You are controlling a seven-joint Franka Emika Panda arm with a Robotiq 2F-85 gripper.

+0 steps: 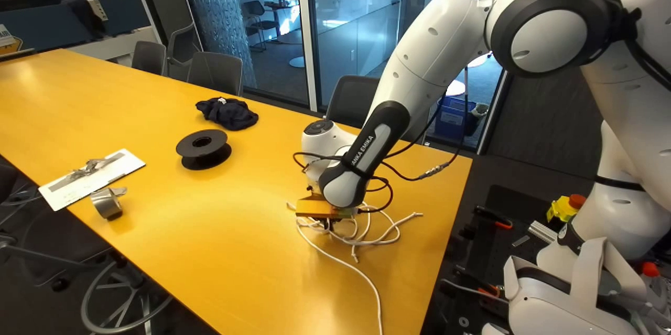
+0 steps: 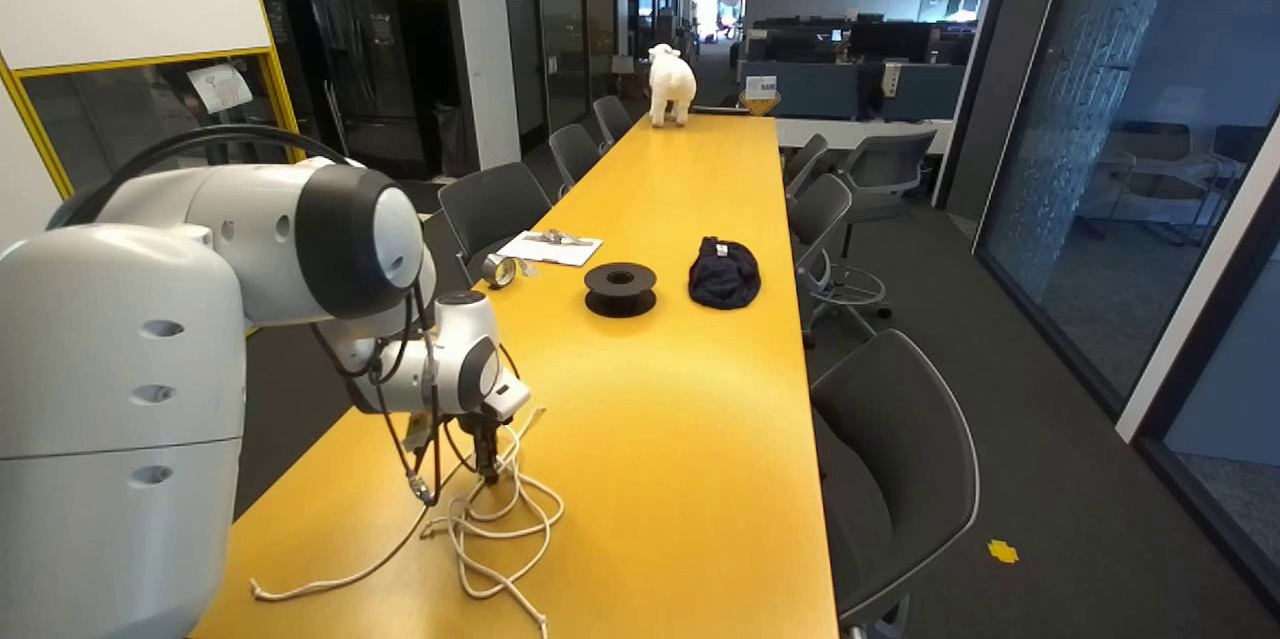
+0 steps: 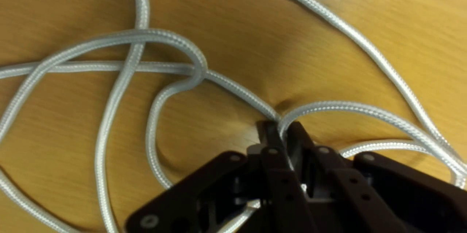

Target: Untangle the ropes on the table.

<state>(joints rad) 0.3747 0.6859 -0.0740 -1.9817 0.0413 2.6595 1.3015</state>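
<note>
Office space, long yellow-orange table (image 1: 209, 251) running away from the arm (image 1: 427, 52). The ropes (image 3: 233, 86) are heaped at the robot's end of the table, loops crossing each other, one long strand trailing out. Across both exterior views I make out four ends, so probably two ropes; can't confirm, crossings hide the routing. One gripper (image 3: 281, 128), down in the heap: fingers (image 3: 299, 138) pinched narrow, a strand running between the tips, looks gripped. Can't tell from the wrist view whether a second strand is caught lower down.

Step in hand, my read: take one strand and start freeing it. Untangling not done yet. Next move: lift slightly, then draw it slowly clear of the crossings; a hard yank could cinch the loops.

Further out, counted: one black spool (image 1: 203, 150), one dark cloth bundle (image 1: 228, 114), one roll of silver tape (image 1: 106, 203), one flat white board (image 1: 99, 180) with one crumpled grey piece (image 1: 90, 167) on it, one white animal figure (image 2: 672, 87) at the far end. All well apart from the ropes. Several chairs (image 2: 905, 439) around, some cut off, no clean count.
</note>
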